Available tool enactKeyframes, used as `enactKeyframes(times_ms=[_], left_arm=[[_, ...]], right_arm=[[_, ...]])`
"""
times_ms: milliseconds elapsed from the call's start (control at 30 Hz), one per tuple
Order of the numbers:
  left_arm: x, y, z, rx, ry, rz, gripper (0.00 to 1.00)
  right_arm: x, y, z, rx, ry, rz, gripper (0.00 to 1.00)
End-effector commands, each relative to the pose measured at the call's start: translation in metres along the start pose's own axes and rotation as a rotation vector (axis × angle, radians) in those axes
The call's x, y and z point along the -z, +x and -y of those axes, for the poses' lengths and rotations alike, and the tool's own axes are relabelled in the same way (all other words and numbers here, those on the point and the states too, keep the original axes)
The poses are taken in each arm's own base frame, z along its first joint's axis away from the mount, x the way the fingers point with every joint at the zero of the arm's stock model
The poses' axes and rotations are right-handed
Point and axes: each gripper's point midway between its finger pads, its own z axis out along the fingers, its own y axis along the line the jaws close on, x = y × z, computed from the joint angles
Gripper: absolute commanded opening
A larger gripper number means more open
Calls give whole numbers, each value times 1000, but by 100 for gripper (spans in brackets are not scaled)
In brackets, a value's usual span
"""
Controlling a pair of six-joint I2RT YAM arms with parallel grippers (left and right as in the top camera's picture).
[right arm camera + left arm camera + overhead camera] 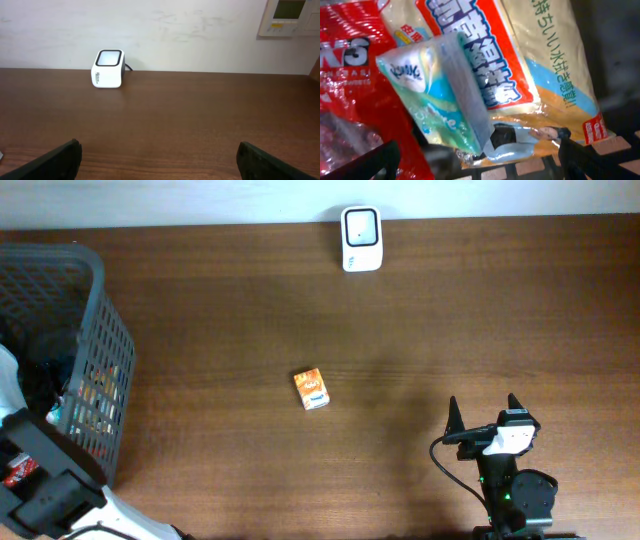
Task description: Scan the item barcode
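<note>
A grey basket (105,330) is set at the left edge of the surface (420,330), and the left arm (45,470) is bent down into it, so this arm is judged the nearer. The right fingers (275,162) are spread wide near the front, faced toward the scanner (360,238) well apart. The tissue pack (440,90), taken as the item, is found in the basket just below the left fingers (585,157), also wide and empty. Its long axis is set diagonally across their gap. A small orange box (311,388) is seen mid-surface.
</note>
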Motion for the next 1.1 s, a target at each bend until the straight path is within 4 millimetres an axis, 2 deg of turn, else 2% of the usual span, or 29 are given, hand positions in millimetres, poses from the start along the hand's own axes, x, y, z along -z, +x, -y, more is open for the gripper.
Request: enactKeyframes(times_ms=[0,100,133,167,200,267,367,400,467,500,567,600,667,700,733,800,867,900,967,1033,1067], left_arm=[[28,1,-3,17,38,58,100],[22,11,-8,16,16,17,100],[21,12,-8,17,15,14,96],[20,11,-11,35,-1,22,89],[19,7,-19,86,-46,46,88],[13,4,-22,102,-64,66,88],[-10,-13,-23,126,-67,154,90],[-13,-17,-20,127,-53,173,84],[-12,-27,-16,131,-32,212,61],[-11,-30,-14,132,-25,228,57],[-16,-27,-14,130,-23,218,26],[-18,-25,-15,129,-27,212,17],[-19,-24,-16,129,-29,208,14],[-21,-22,-17,129,-33,202,5],[-24,-19,-18,128,-39,192,0],[-21,-17,-19,127,-39,188,0],[15,-24,-16,134,4,263,0],[46,-28,-8,122,74,322,0],[119,-26,3,111,231,472,0],[182,-9,6,88,355,609,0],[218,10,7,64,424,686,0]], right_arm=[[0,3,0,0,0,-4,99],[0,3,0,0,0,-4,99],[0,3,0,0,0,-4,99],[0,3,0,0,0,-4,99],[0,3,0,0,0,-4,99],[0,3,0,0,0,-4,98],[0,3,0,0,0,-5,99],[0,3,0,0,0,-4,99],[0,3,0,0,0,-4,99],[0,3,0,0,0,-5,99],[0,3,0,0,0,-5,99],[0,3,0,0,0,-5,98],[0,3,0,0,0,-4,99],[0,3,0,0,0,-4,99],[0,3,0,0,0,-4,98],[0,3,0,0,0,-5,98],[0,3,0,0,0,-4,98],[0,3,0,0,0,-4,99],[0,3,0,0,0,-4,99],[0,3,0,0,0,-5,98],[0,3,0,0,0,-5,98]])
